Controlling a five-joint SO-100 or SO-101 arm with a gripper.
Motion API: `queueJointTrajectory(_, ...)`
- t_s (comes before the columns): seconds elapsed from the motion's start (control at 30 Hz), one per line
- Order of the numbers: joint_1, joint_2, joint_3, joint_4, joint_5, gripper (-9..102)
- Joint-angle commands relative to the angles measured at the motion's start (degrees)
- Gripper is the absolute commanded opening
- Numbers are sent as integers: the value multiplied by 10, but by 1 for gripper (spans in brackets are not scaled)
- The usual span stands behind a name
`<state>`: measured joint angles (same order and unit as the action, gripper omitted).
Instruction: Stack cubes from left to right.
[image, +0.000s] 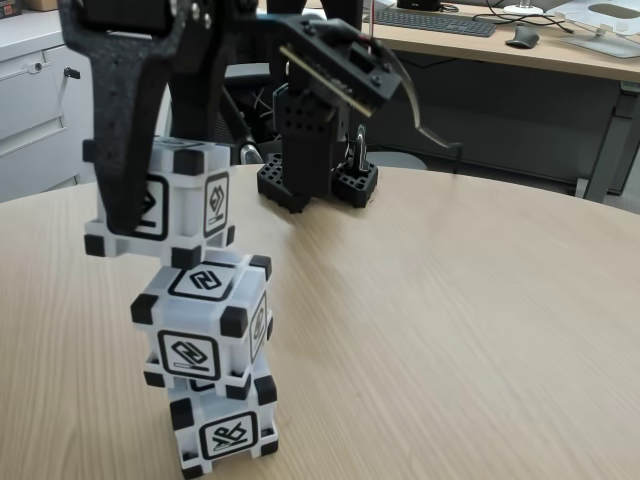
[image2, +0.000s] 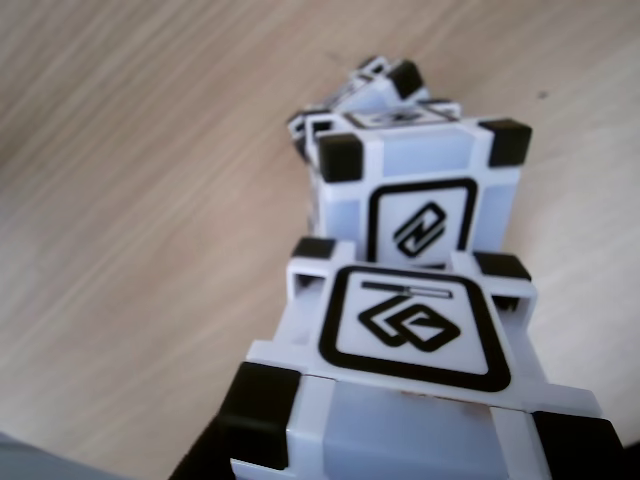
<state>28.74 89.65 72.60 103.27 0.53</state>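
Observation:
In the fixed view two cubes stand stacked near the table's front left: a bottom cube (image: 225, 428) and a middle cube (image: 205, 325) sitting slightly askew on it. My gripper (image: 160, 210) is shut on the third cube (image: 190, 195), with one black finger (image: 125, 150) across its front face. This cube hangs just above the stack, offset to the left; I cannot tell whether it touches. In the other view the held cube (image2: 410, 340) fills the foreground above the middle cube (image2: 420, 200). A corner of the bottom cube (image2: 372, 72) peeks out beyond.
The round wooden table (image: 450, 300) stretches open to the right of the stack. The arm's black base (image: 318, 180) stands at the table's far edge. Behind are a desk with a keyboard (image: 435, 20) and mouse (image: 520, 37), and a grey cabinet (image: 30, 100) at left.

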Motion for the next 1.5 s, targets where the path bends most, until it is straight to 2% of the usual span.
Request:
queueJointTrajectory(0.0,-2,11,-33,-7,-4,0)
queueJointTrajectory(0.8,-2,12,-84,-2,-31,0)
queueJointTrajectory(1.47,-52,4,-84,0,33,0)
